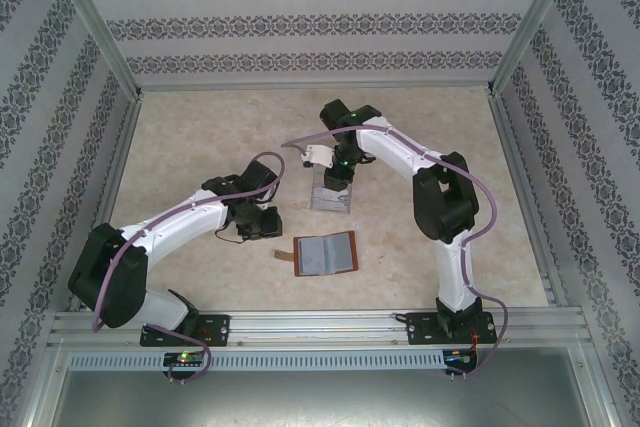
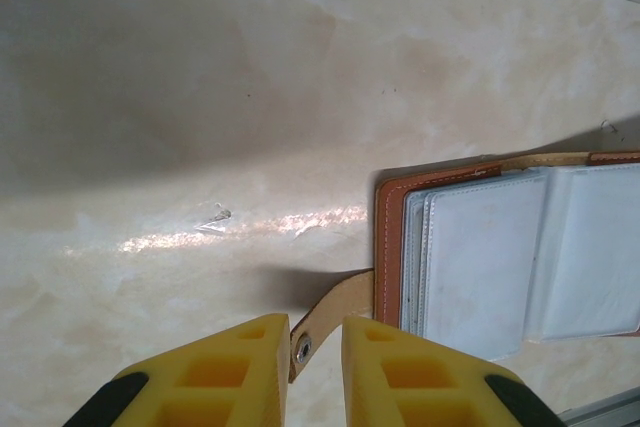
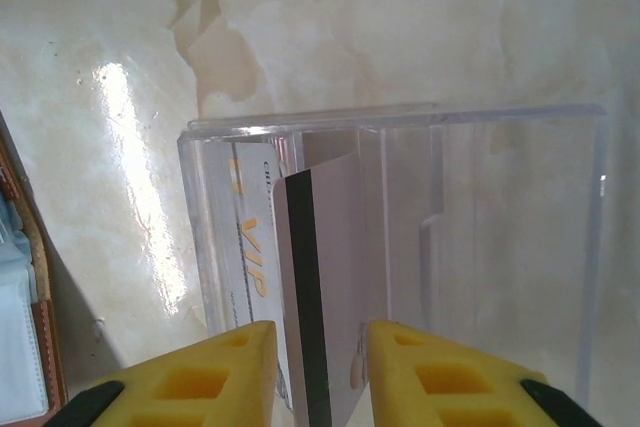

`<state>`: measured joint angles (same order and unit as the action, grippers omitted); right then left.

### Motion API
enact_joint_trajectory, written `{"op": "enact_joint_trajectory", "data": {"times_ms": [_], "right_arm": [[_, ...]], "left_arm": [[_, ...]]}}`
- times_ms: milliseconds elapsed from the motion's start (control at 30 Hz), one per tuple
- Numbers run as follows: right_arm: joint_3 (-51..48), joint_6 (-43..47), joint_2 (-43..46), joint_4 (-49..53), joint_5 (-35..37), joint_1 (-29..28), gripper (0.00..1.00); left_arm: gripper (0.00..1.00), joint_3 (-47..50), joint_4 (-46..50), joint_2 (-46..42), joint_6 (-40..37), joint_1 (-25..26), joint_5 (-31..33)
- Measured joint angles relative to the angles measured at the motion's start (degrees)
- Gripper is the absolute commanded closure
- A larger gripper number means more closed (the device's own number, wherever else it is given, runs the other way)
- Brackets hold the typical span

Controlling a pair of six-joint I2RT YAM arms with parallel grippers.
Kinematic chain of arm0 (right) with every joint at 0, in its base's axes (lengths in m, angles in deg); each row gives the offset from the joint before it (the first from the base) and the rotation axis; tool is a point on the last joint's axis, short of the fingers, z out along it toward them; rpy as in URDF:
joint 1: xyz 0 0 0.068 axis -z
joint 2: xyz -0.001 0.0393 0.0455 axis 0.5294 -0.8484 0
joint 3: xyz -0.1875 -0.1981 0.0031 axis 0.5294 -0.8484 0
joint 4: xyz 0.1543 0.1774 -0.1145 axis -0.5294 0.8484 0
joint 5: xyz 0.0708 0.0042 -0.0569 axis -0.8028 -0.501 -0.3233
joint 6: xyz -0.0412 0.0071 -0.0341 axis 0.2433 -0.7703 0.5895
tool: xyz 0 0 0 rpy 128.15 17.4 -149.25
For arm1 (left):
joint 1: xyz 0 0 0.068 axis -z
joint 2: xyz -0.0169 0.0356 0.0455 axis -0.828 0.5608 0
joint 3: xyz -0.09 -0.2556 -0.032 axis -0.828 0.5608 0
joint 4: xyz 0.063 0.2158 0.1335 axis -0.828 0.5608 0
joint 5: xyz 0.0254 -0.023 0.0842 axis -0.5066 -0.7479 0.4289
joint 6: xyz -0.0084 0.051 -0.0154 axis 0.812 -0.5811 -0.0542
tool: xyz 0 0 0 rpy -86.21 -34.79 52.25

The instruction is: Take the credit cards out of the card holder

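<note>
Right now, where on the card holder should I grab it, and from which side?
Take the card holder by its side tab, coming from the left arm's side. The holder lies open and flat on the table, offering little edge to pinch, while the tab juts past the cover. The left tool is shut on it.

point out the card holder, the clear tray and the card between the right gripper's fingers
card holder [image 1: 326, 254]: top external view, on its open blue-grey inner face
clear tray [image 3: 500, 113]: right wrist view, on its top rim
credit card [image 3: 340, 237]: right wrist view, on its pale face beside the dark band
</note>
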<state>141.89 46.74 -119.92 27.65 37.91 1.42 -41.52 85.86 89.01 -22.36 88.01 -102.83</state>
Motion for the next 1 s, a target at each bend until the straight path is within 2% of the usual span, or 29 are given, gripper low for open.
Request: {"op": "enact_joint_trajectory", "data": {"times_ms": [133, 433, 633, 867, 1000], "right_arm": [[0.00, 0.00, -1.05, 0.09, 0.00, 0.00, 0.73], [0.85, 0.28, -1.64, 1.05, -0.26, 0.00, 0.93], [1.79, 0.50, -1.73, 2.62, -1.66, 0.00, 0.99], [5.01, 0.83, -3.54, 4.81, -2.27, 0.02, 0.79], [5.07, 0.87, -3.76, 4.92, -1.86, 0.44, 0.75]], "left_arm": [[0.77, 0.00, 0.00, 0.07, 0.00, 0.00, 0.00], [0.77, 0.00, -0.02, 0.90, 0.00, 0.00, -0.02], [0.77, 0.00, -0.02, 1.16, 0.00, 0.00, 0.00], [0.77, -0.02, -0.02, 1.22, -0.02, 0.00, 0.00], [0.77, -0.13, -0.02, 1.22, -0.02, 0.00, 0.02]]}}
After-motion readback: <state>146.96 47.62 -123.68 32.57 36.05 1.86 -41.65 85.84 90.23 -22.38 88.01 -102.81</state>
